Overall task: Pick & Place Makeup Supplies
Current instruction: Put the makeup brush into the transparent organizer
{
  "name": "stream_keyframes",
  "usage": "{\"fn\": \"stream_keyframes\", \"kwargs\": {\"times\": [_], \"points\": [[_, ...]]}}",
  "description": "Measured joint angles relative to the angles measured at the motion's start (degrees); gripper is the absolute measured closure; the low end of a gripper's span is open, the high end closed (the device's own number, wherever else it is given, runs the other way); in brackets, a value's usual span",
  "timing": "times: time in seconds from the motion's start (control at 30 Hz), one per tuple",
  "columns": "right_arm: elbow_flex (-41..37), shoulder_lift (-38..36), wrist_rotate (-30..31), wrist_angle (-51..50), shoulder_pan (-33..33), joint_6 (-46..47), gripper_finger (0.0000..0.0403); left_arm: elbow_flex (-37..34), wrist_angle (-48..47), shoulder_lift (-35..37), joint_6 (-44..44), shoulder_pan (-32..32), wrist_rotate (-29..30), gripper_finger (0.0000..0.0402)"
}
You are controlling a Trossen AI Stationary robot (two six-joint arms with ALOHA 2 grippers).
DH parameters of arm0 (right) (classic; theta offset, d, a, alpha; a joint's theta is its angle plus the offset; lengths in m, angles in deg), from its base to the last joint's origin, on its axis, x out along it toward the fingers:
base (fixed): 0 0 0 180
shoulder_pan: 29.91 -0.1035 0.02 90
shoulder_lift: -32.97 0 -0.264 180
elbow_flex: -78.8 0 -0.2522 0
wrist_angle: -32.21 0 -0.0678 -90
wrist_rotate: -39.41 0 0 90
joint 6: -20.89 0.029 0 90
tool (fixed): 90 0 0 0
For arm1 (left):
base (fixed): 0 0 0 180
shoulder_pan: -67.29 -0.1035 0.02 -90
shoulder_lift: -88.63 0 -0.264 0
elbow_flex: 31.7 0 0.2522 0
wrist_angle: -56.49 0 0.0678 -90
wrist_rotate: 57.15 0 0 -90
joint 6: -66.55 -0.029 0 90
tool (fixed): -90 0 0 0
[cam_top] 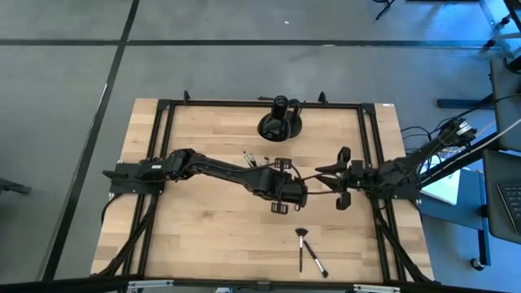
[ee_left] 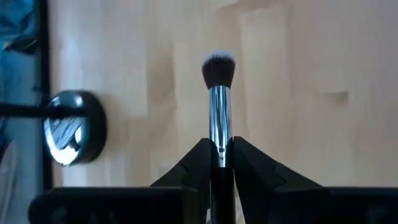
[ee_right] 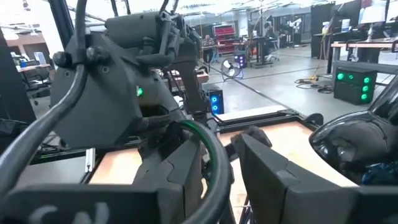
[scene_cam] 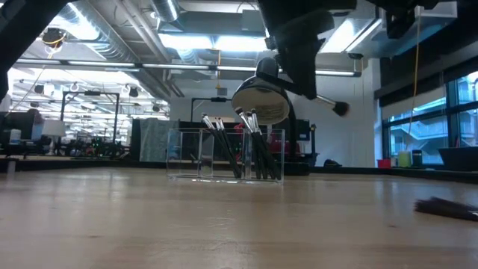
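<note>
left pincer (ee_left: 221,163) round half-hidden, white-tipped brush (ee_left: 219,93)

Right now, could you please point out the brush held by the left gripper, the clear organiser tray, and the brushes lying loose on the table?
held brush (ee_left: 219,112): left wrist view, silver ferrule.
clear organiser tray (scene_cam: 184,153): low view, front wall.
loose brushes (cam_top: 303,248): high view, handles.

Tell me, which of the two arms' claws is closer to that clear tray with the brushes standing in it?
Left. The left gripper, clamped on a brush, hangs just beside the clear tray. The right gripper is farther away, on the tray's far side from the left arm's base.
</note>
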Motion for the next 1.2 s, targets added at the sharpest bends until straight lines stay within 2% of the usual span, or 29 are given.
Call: {"fn": "stream_keyframes", "kwargs": {"times": [0.17, 0.73, 1.0, 1.2], "points": [[0.0, 0.4, -0.2, -0.3, 0.0, -0.1, 0.0295, 0.0, -3.2, 0.0, 4.0, 1.4, 3.0, 0.0345], [0.9, 5.0, -2.1, 0.2, 4.0, 0.6, 0.0294, 0.0, -15.6, 0.8, 16.0, 4.1, 3.5, 0.0345], [3.8, 9.1, -2.3, 0.3, 5.7, 1.0, 0.0294, 0.0, -21.7, 1.7, 24.6, 5.8, 9.3, 0.0345], [7.3, 12.7, -6.3, -0.5, 6.3, 2.6, 0.0294, 0.0, -26.1, 2.5, 29.6, 7.4, 12.2, 0.0345]]}}
